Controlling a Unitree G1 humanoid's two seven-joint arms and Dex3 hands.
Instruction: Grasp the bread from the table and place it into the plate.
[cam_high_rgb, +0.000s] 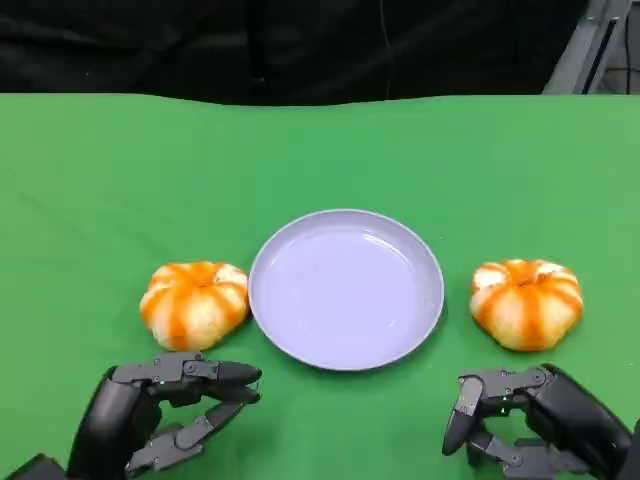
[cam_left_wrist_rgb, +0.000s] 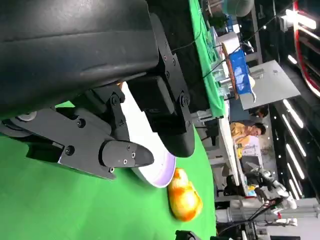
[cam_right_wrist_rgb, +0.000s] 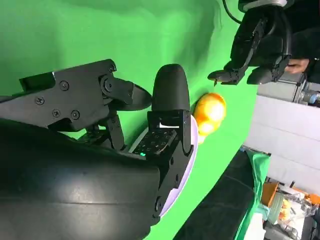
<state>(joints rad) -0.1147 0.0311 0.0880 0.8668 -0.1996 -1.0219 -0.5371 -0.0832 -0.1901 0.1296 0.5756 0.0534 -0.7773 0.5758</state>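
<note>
On the green tabletop (cam_high_rgb: 90, 180), a pale lavender plate (cam_high_rgb: 346, 289) sits between two orange-striped bread rolls, each lying just beside its rim without clearly touching it. The left bread (cam_high_rgb: 194, 303) rests just beyond my left hand (cam_high_rgb: 165, 415); the right bread (cam_high_rgb: 526, 303) rests just beyond my right hand (cam_high_rgb: 525, 420). Both rolls lie on the tabletop, none on the plate.

My left fingers (cam_high_rgb: 215, 375) are parted and hold nothing, the upper ones reaching toward the plate, the lower ones angled beneath them. My right fingers (cam_high_rgb: 480, 395) are nearly closed, bent slightly downward, gripping nothing and near the right bread but apart from it.

From my left wrist, the plate's rim (cam_left_wrist_rgb: 162, 177) shows past my black fingers (cam_left_wrist_rgb: 125, 154), with the far bread (cam_left_wrist_rgb: 184, 199) beyond it. From my right wrist, the other bread (cam_right_wrist_rgb: 209, 112) appears beyond the plate's edge (cam_right_wrist_rgb: 187, 155), my left hand (cam_right_wrist_rgb: 257, 45) hanging near it.
</note>
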